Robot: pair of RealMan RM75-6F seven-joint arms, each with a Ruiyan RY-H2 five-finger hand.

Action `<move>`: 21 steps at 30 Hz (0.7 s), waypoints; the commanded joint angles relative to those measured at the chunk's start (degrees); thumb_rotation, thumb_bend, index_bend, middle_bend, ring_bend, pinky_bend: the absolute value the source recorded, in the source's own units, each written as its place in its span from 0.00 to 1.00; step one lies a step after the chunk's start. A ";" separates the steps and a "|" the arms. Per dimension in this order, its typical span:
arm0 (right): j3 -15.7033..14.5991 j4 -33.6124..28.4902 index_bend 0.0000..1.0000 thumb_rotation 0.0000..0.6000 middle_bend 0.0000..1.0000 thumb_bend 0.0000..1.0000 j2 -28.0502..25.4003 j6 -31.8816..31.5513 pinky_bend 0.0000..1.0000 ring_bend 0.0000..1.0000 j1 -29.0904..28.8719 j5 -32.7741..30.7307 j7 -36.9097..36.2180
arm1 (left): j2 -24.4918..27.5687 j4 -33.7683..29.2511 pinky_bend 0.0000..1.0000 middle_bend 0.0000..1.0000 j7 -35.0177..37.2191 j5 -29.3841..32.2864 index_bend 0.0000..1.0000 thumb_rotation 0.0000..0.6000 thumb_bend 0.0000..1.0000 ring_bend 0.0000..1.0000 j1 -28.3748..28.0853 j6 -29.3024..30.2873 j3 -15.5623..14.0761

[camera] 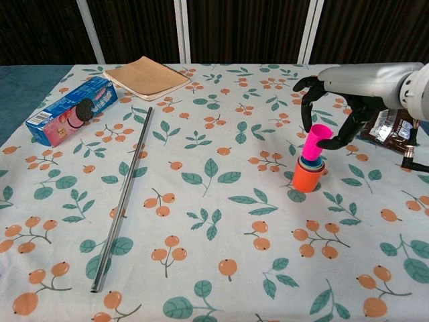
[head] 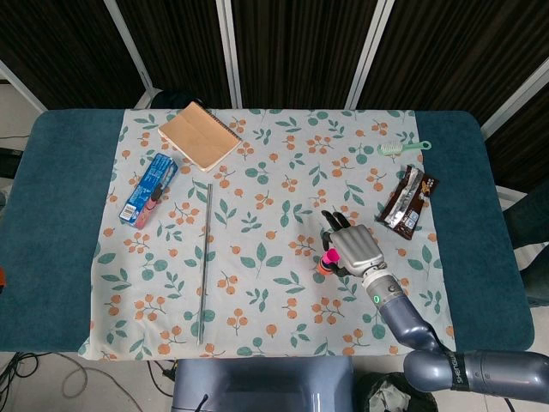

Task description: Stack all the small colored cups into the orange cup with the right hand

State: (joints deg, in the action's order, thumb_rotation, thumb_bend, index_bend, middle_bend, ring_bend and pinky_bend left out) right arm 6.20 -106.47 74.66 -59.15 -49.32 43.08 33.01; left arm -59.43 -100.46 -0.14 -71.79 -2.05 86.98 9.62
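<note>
The orange cup stands upright on the patterned cloth that covers the counter. Nested inside it is a blue cup, of which only the rim shows above the orange wall. A pink cup is held just above the mouth of this stack, tilted a little, nearly all of it showing above the blue rim. In the head view the stack is mostly hidden under the robot hand; only a bit of orange and the pink cup show.

The right robot hand is over the orange cup, fingers curved down around the pink cup, pinching it near its rim between thumb and a finger. In the head view the same robot hand covers the stack from above. The left robot hand shows in neither view.

Relative to the orange cup: a dark snack wrapper lies just to its right and a little behind; a green brush lies farther behind, near the cloth's back edge. Well to its left lies a long metal rod, beyond that a blue cookie box, and behind the rod a brown notebook.
</note>
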 commanded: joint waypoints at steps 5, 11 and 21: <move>-0.47 0.27 0.55 1.00 0.00 0.41 0.15 0.36 1.00 0.08 0.36 0.50 -0.51 | 0.00 0.00 0.19 0.03 -0.05 -0.06 0.18 1.00 0.41 0.01 0.03 0.04 -0.05; -0.74 1.23 0.44 1.00 0.00 0.41 0.94 0.79 0.68 0.08 0.71 0.88 -1.38 | 0.01 0.00 0.19 0.03 0.03 0.01 0.18 1.00 0.41 0.01 0.06 0.11 0.01; -1.40 2.32 0.00 1.00 0.00 0.27 1.27 2.42 0.17 0.04 0.25 -0.29 -0.62 | 0.08 -0.02 0.20 0.04 -0.02 0.10 0.18 1.00 0.41 0.01 0.02 0.03 0.04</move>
State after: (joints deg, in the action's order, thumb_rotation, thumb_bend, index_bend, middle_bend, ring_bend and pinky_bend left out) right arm 4.85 -104.11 76.07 -56.89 -48.94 43.01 32.21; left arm -59.35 -100.49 -0.16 -71.69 -2.04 87.00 9.65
